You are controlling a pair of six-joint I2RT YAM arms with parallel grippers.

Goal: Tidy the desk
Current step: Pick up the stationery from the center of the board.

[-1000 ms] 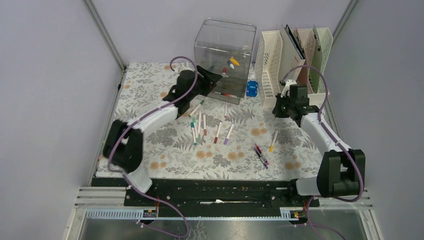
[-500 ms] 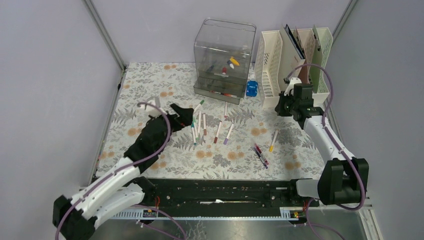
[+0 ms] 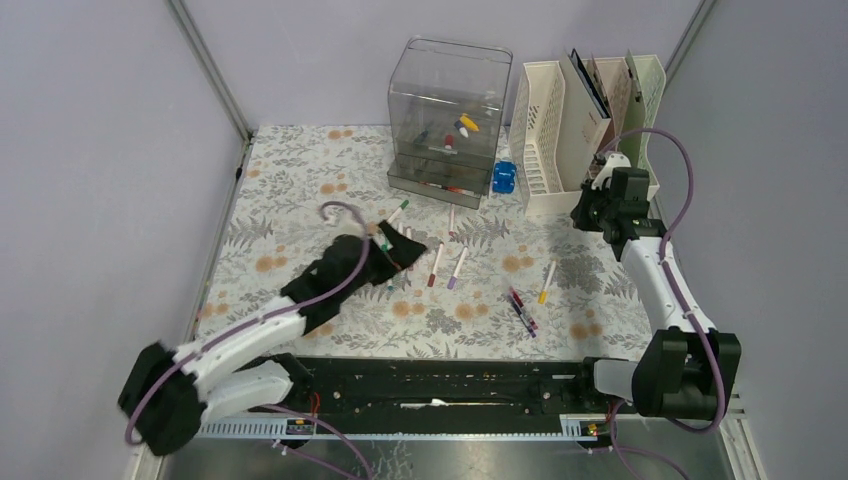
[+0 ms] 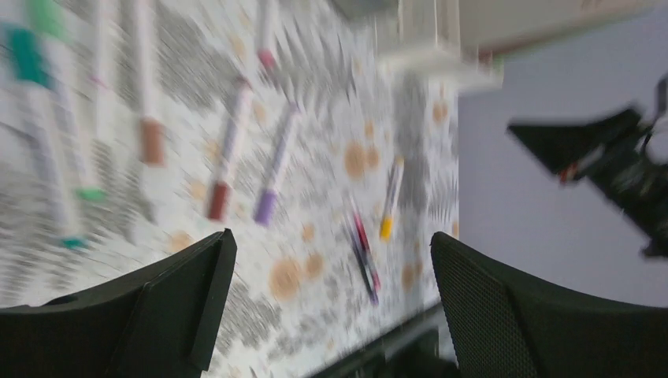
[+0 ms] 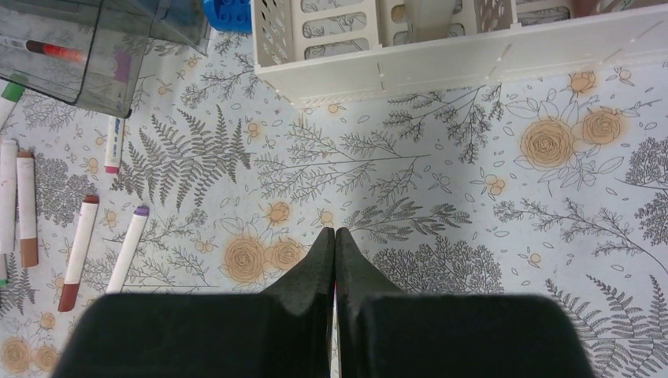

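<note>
The desk [image 3: 300,170] is a white cloth with grey ferns and orange flowers, and several markers lie across its middle. My left gripper [image 3: 402,246] hovers open over the left markers with nothing between its fingers. The left wrist view is blurred: through the open gripper [image 4: 331,240] I see a brown-capped marker [image 4: 228,150], a purple-capped marker [image 4: 276,161], a yellow-capped one [image 4: 391,197] and a bunch of dark pens [image 4: 362,252]. My right gripper [image 3: 592,212] is shut and holds nothing, up by the white racks. Its closed tips [image 5: 335,231] point at bare cloth [image 5: 441,157].
A clear plastic box [image 3: 450,110] holding markers stands at the back centre, a blue item [image 3: 503,177] beside it. White file racks [image 3: 585,115] fill the back right. A black rail [image 3: 430,380] runs along the near edge. Grey walls close both sides.
My left arm pulled back from the clear box toward the near left, and its gripper opened wide over the markers. The right arm drifted right and back, still shut.
</note>
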